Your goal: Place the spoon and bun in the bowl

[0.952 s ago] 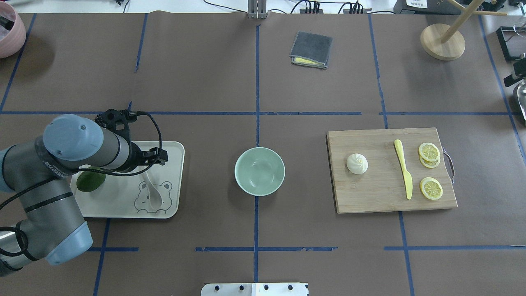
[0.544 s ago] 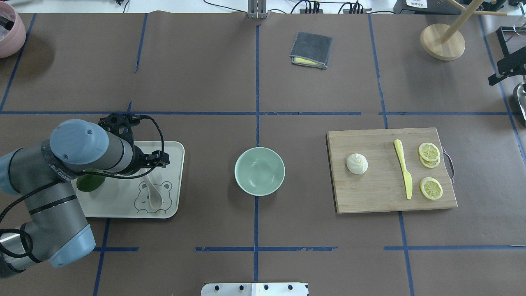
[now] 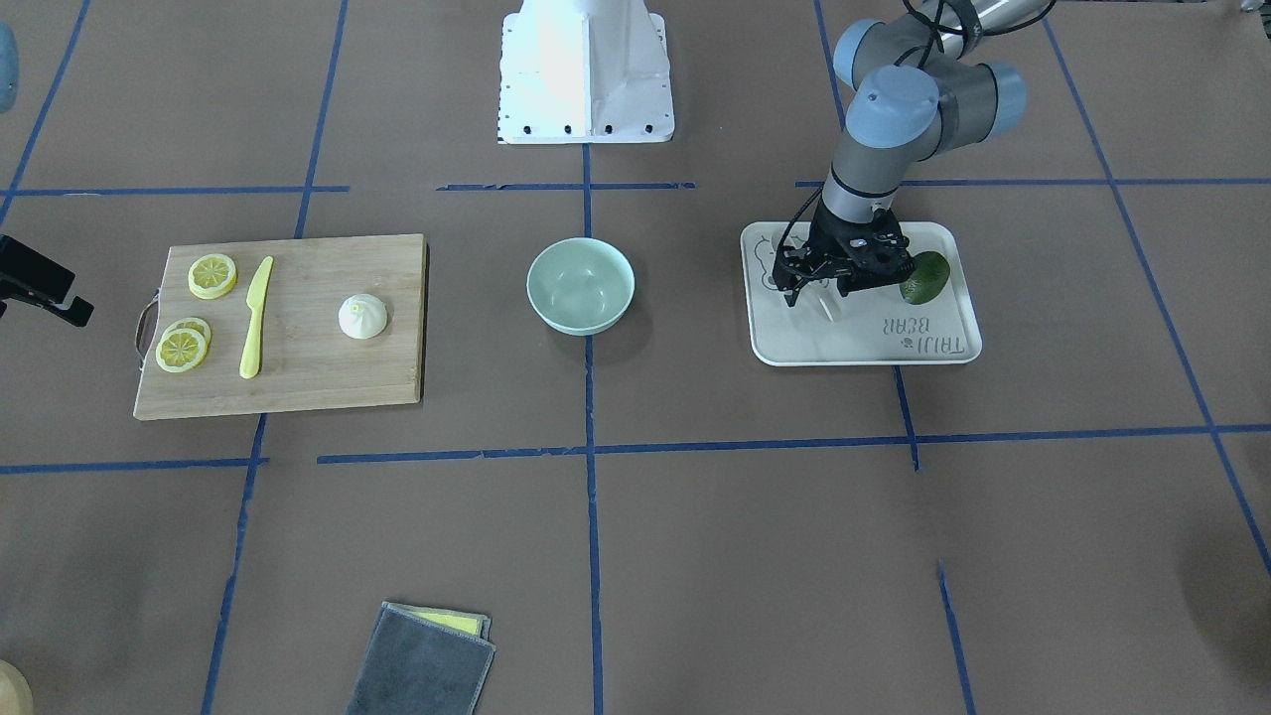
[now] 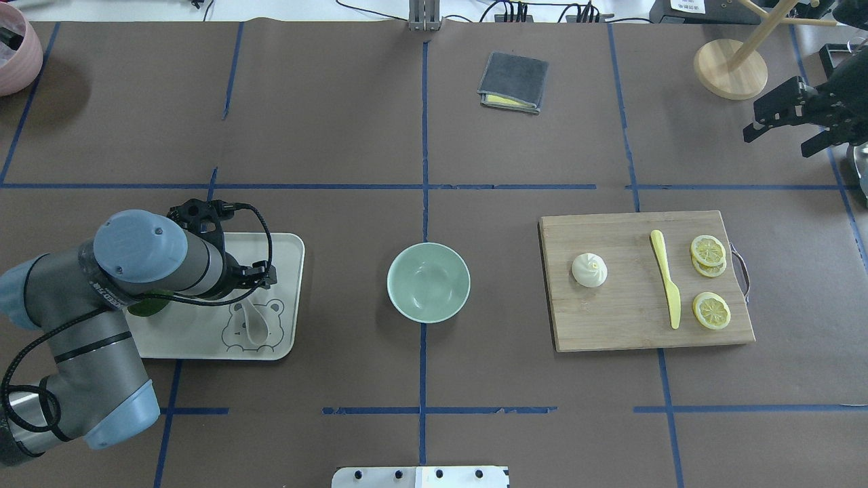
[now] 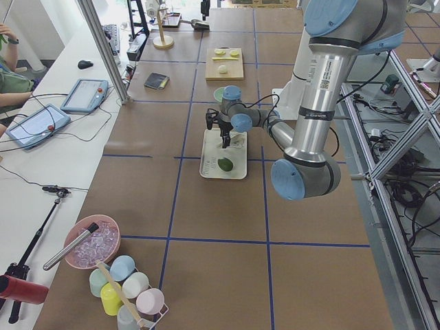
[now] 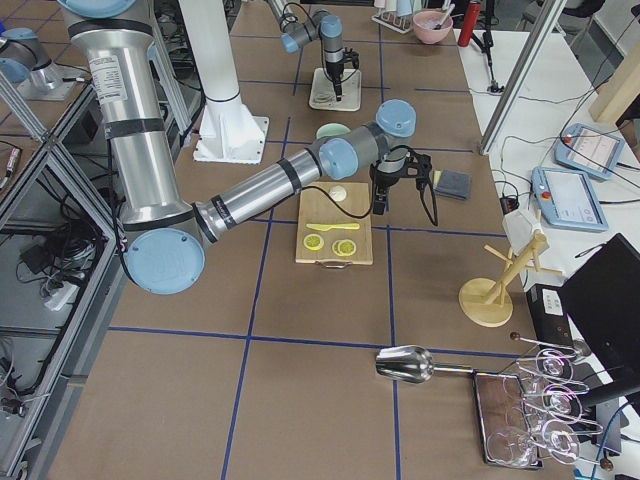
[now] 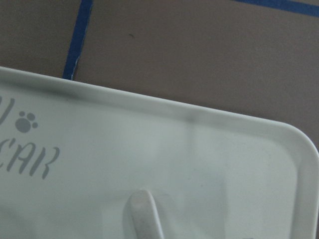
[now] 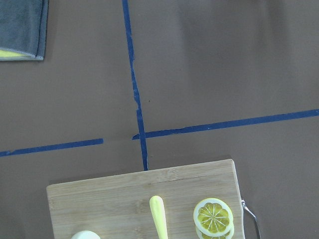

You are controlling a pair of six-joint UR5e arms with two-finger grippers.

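The off-white spoon [image 4: 254, 324] lies on the bear-printed tray [image 4: 293, 252], scoop toward the robot; its handle end shows in the left wrist view [image 7: 144, 215]. My left gripper [image 3: 819, 296] hangs low over the spoon's handle, jaws apparently open on either side of it, holding nothing. The white pleated bun [image 4: 589, 270] sits on the wooden cutting board [image 4: 620, 325]. The mint-green bowl [image 4: 428, 282] stands empty at the table's middle. My right gripper [image 4: 778, 142] is open and empty, high at the far right, well beyond the board.
A dark green avocado [image 3: 924, 277] lies on the tray beside my left gripper. A yellow knife [image 4: 666, 278] and lemon slices [image 4: 711, 310] share the board. A grey cloth [image 4: 513, 82], a wooden stand [image 4: 730, 68] and a pink bowl [image 4: 13, 51] sit along the far side.
My left arm has shifted toward the robot and lowered over the spoon. My right gripper has come into the overhead view from the right edge, moving left.
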